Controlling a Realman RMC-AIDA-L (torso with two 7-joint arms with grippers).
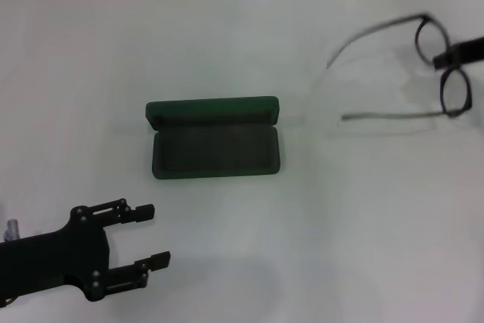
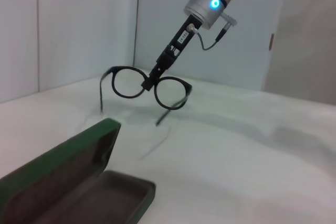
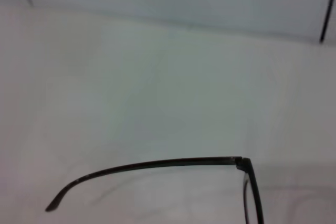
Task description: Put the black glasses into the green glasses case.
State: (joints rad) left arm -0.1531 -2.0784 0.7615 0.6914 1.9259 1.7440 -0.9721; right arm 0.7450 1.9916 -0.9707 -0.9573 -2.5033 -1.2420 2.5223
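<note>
1. Near: left gripper [image 1: 140,246] moving low over table [image 1: 318,247], fingers spread, holding nothing; out of the way.
2. Mid: case [image 1: 214,147] open flat on table, lid back, lining up, ready to receive.
3. Far right: right gripper [image 2: 149,82] fingers pinching glasses [image 1: 442,66] at bridge, lifted off table, temples unfolded, well apart from case; prob. held at centre for balance.
</note>
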